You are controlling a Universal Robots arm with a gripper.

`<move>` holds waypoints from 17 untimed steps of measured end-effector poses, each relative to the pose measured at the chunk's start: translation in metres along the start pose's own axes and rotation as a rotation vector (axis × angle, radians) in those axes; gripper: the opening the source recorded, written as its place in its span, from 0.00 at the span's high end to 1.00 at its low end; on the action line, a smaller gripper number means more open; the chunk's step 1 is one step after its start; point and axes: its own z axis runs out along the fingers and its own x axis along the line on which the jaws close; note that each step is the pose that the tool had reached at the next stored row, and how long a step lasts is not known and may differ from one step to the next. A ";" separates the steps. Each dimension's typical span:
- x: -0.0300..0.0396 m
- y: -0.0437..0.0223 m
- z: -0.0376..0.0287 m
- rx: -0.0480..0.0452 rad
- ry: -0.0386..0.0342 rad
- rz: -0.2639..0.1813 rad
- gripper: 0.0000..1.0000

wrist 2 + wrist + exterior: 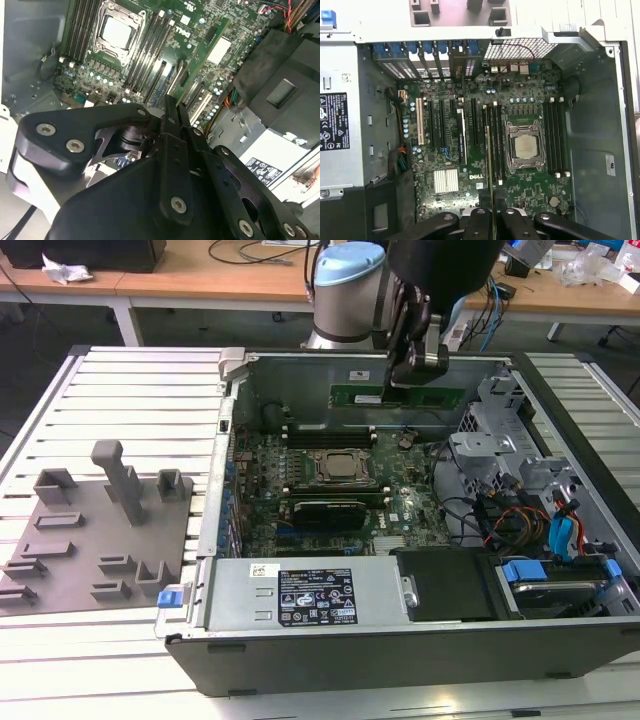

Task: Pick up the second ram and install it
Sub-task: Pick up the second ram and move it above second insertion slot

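Where the arm reaches down into the open computer case (400, 652), the gripper (410, 385) is closed narrowly on the second ram (400, 397), pinching the green stick near its middle. In the exterior view the stick lies level and lengthwise, close to the case's far wall. It appears to hang clear of the motherboard (405, 508), though the gap below it is hard to judge from this angle. In the first wrist view the gripper (490, 212) shows the second ram (488, 165) edge-on as a thin line. That line runs parallel to the black slots (497, 130) just beside the processor socket (525, 146). In the second wrist view the stick (210, 55) juts out from the gripper (172, 107) over the board, its green side facing the camera. The socket (338, 468) sits near the middle of the motherboard, and the grey power supply (300, 595) fills the case's near side. Outside the case, towards the exterior view's left, a grey fixture tray (60, 570) rests on the white slatted surface (130, 390).
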 end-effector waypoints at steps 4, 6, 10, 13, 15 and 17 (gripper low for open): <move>-0.0001 -0.0002 0.0054 -0.0003 0.0000 0.000 0.86; 0.0004 -0.0005 0.0095 -0.0003 0.0000 0.000 0.86; 0.0010 -0.0009 0.0164 -0.0004 0.0001 0.000 0.86; 0.0013 -0.0010 0.0187 -0.0003 0.0000 0.000 0.86; 0.0014 -0.0011 0.0204 -0.0003 0.0000 0.000 0.86; 0.0015 -0.0012 0.0212 -0.0004 0.0001 0.000 0.86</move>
